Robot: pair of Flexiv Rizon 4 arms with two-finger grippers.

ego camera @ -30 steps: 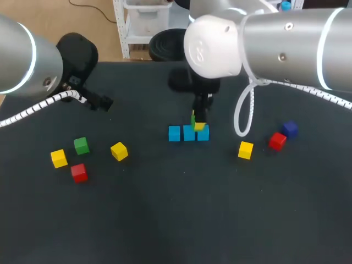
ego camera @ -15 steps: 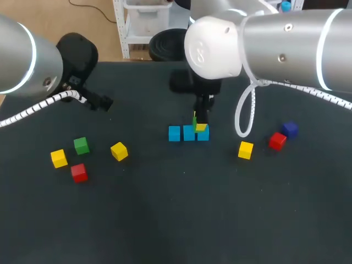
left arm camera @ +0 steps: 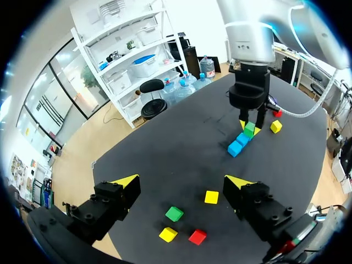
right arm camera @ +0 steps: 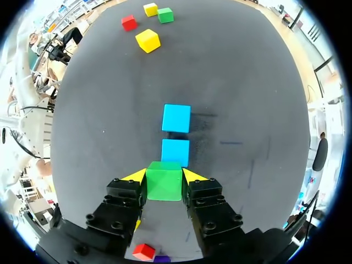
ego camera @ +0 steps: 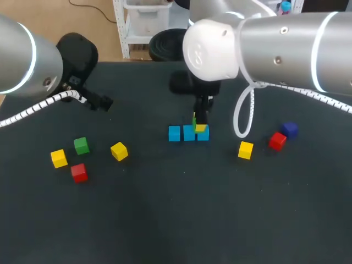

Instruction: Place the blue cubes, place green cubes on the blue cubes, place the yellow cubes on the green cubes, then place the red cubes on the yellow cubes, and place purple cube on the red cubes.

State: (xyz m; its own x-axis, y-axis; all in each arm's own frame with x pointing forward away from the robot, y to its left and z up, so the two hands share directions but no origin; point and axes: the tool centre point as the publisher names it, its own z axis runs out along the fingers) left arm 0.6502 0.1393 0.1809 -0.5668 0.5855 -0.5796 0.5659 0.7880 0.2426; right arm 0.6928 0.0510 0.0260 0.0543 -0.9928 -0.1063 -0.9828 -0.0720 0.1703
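The right end effector (right arm camera: 164, 176) is clenched on a green cube (right arm camera: 164, 184), with one yellow-tipped finger pressed against each of two opposite sides. This cube is carried over the right end of a row of blue cubes (ego camera: 174, 133) at the middle of the surface (ego camera: 176, 220). Three blue cubes are seen in the head view. Only two are seen ahead of the fingers in the right wrist view, the third being hidden beneath the green cube. Whether the green cube rests on that blue cube cannot be told. In the head view the green cube is mostly covered by the fingers, and only a sliver of it is seen.

The left end effector (left arm camera: 181, 182) is released, its fingers spread wide with nothing between them, above the far left part of the surface.

Toward the left edge a second green cube (ego camera: 81, 145), a yellow cube (ego camera: 59, 158), a second yellow cube (ego camera: 119, 150) and a red cube (ego camera: 79, 172) are scattered, none touching another. Toward the right edge a third yellow cube (ego camera: 246, 149) lies apart from a second red cube (ego camera: 277, 141) and the purple cube (ego camera: 290, 129). These last two lie just beside each other, and contact between them cannot be made out. In the right wrist view only the purple cube is largely cut off behind the end effector's body.
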